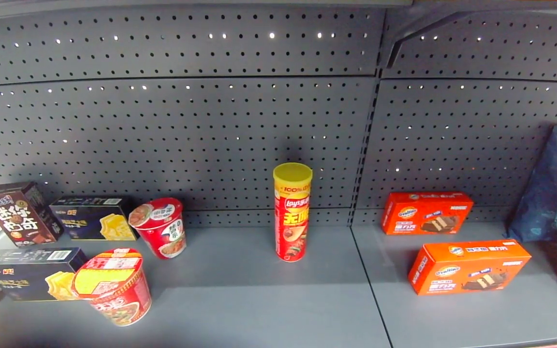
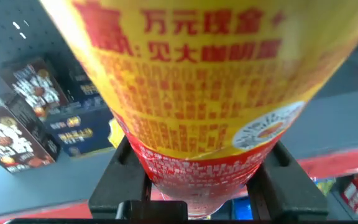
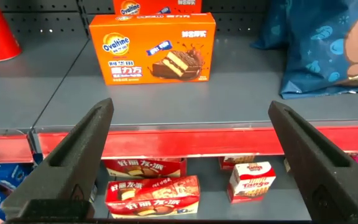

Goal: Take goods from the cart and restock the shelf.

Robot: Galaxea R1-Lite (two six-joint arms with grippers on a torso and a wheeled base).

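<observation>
Along the shelf [image 1: 259,290], head view: chip can [image 1: 292,212] upright at mid-depth near the centre seam. Two orange cake boxes to its right, one [image 1: 426,212] against the back panel, one [image 1: 469,267] nearer the front edge. Blue bags [image 1: 549,193] at the right end. Two red noodle cups at the left, one [image 1: 160,227] tilted near the back, one [image 1: 114,285] tilted by the front edge. Dark boxes [image 1: 92,217] and a brown box [image 1: 20,212] at the left end.

Left wrist view adds: left gripper [image 2: 197,182] clamped on the narrow red base of a yellow-and-red container [image 2: 191,106], black fingers [image 2: 120,180] pressed to both of its sides. The container stands off the shelf surface, in front of the left end, with the brown box and dark boxes behind it.

Right wrist view adds: right gripper [image 3: 194,155] spread wide and holding nothing, level with the shelf's red front edge [image 3: 185,140]. The nearer orange cake box lies just beyond that edge, between the two fingers [image 3: 67,162] and apart from both. A lower shelf beneath carries red packs [image 3: 151,190] and a small carton [image 3: 250,180].
</observation>
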